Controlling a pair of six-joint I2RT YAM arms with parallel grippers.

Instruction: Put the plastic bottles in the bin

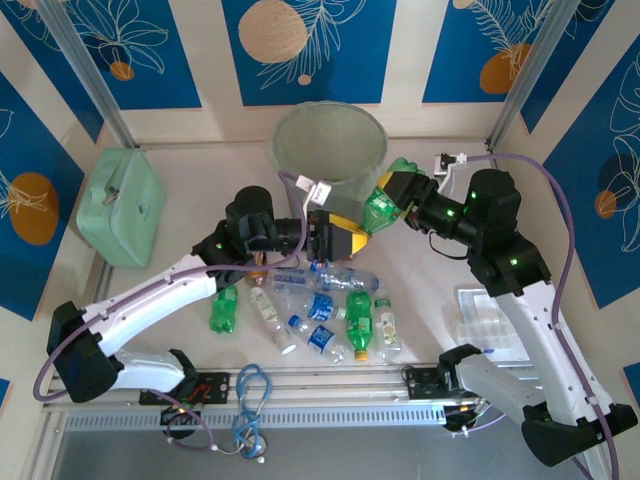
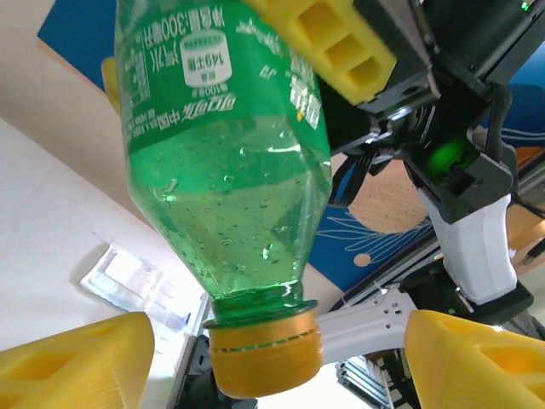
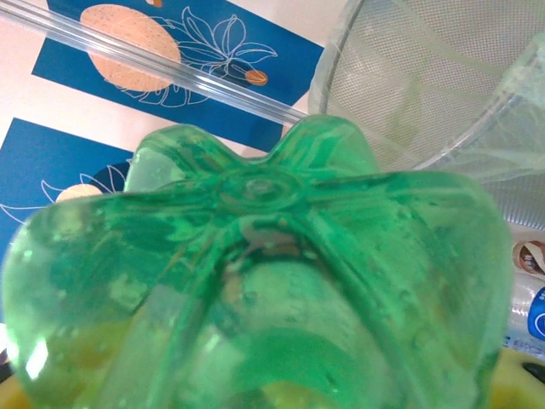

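A green plastic bottle (image 1: pixel 379 211) with a yellow cap hangs tilted in the air just in front of the bin (image 1: pixel 285 150), cap end towards the left arm. My right gripper (image 1: pixel 395 192) is shut on its body; the bottle's base (image 3: pixel 255 281) fills the right wrist view, with the bin's wall (image 3: pixel 409 85) behind it. My left gripper (image 2: pixel 272 358) stands open around the cap (image 2: pixel 266 351), with a gap between the cap and each yellow finger (image 2: pixel 77 362). Several more bottles (image 1: pixel 322 306), clear and green, lie on the table below the grippers.
A flat mint-green case (image 1: pixel 122 205) sits at the far left. A clear plastic box (image 1: pixel 487 320) lies on the table beside the right arm, also seen as the clear box (image 2: pixel 123 277). A blue cable (image 1: pixel 250 395) loops at the front rail.
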